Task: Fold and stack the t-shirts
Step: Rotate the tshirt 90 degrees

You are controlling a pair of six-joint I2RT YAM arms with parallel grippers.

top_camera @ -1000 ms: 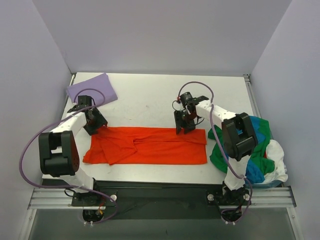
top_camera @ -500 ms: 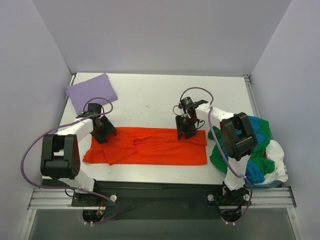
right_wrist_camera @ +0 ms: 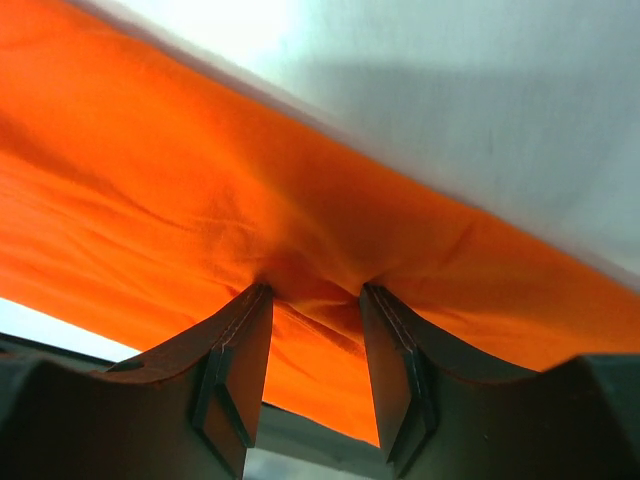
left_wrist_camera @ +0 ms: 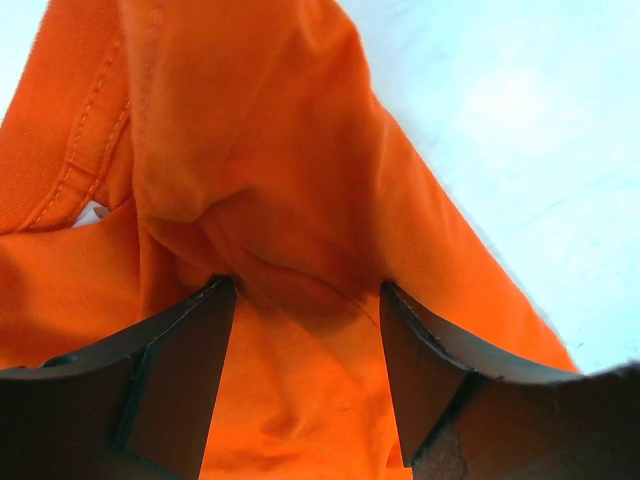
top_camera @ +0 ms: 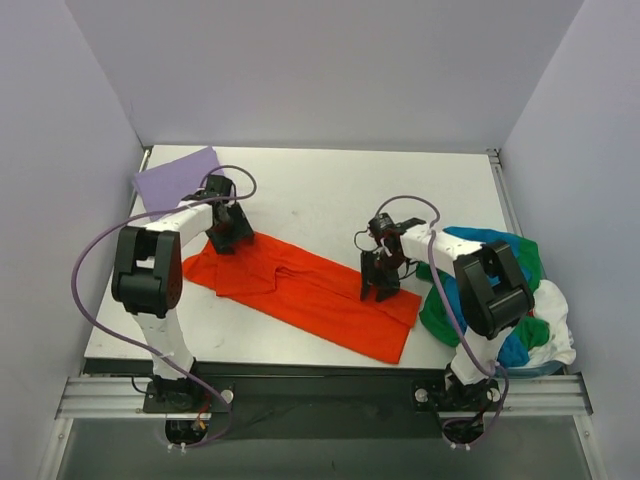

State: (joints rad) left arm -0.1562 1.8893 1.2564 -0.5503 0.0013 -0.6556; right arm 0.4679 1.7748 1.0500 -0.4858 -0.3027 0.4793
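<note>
Only overhead shows the lavender shirt [top_camera: 168, 181] beyond the orange-red shirt [top_camera: 320, 296].

A bright orange-red cloth t-shirt [top_camera: 310, 290], folded into a long band, lies slantwise on the white table [top_camera: 320, 190]. The left gripper [top_camera: 228, 232] is down on its upper-left end, and the right gripper [top_camera: 381, 285] on its far edge. A folded lavender cloth t-shirt [top_camera: 172, 178] lies beyond the left fingers. A heap of green, blue and white cloth t-shirts [top_camera: 510, 290] sits outboard of the right fingers.
</note>
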